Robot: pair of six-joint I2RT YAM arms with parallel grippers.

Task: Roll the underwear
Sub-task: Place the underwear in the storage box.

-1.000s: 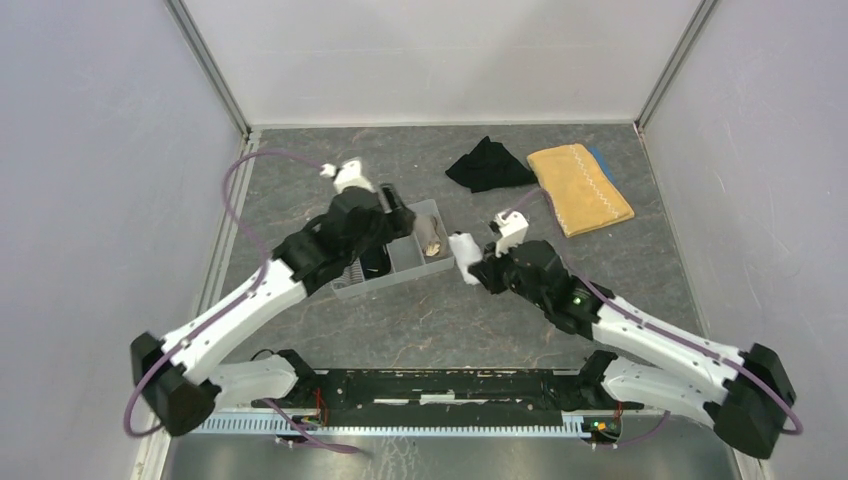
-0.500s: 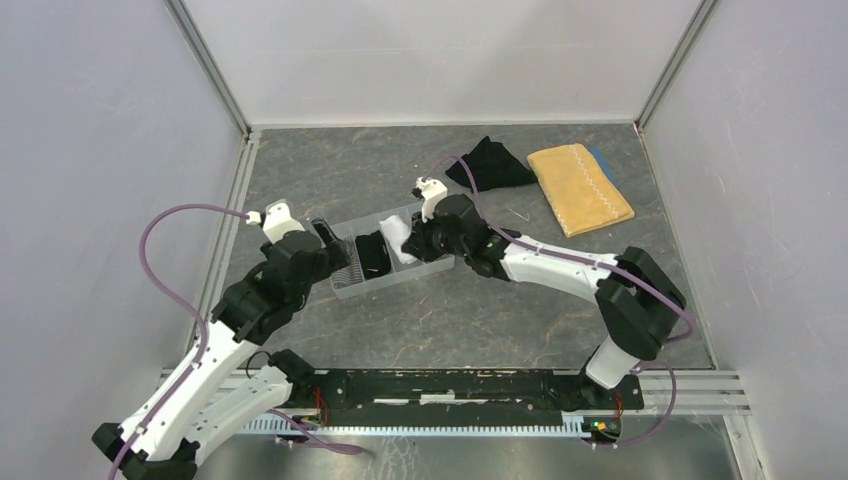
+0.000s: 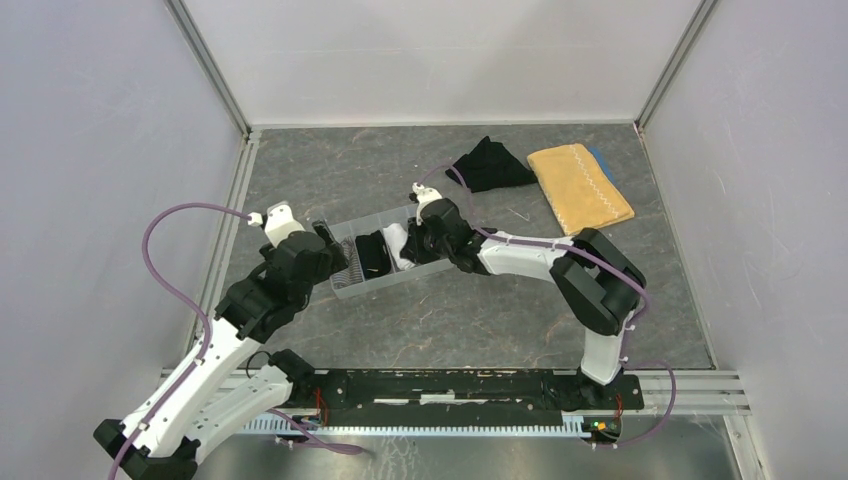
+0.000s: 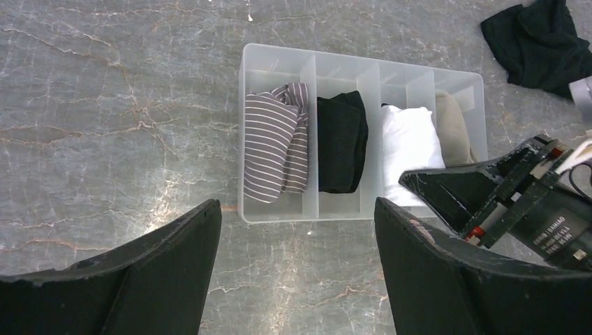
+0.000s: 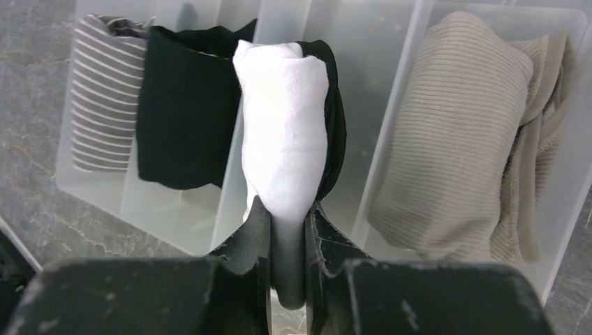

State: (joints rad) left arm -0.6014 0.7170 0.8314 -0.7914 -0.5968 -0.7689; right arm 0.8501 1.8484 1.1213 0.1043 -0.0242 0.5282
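A clear divided tray (image 3: 345,290) holds rolled underwear: a grey-striped one (image 4: 274,143), a black one (image 4: 342,139) and a beige one (image 4: 452,125). My right gripper (image 5: 287,209) is shut on a white rolled underwear (image 5: 283,139) and holds it in the compartment between the black (image 5: 181,112) and beige (image 5: 447,153) rolls. In the top view it (image 3: 412,245) sits at the tray's right part. My left gripper (image 4: 297,204) is open and empty, hovering by the tray's left near side (image 3: 330,245). A loose black underwear (image 3: 490,165) lies at the back.
A mustard-yellow towel (image 3: 580,188) with white zigzag stitching lies at the back right, next to the loose black garment (image 4: 537,42). Grey walls enclose the marbled table on three sides.
My right gripper carried the white roll leftward from beside the tray into it. My left arm drew back from over the tray to its left side.
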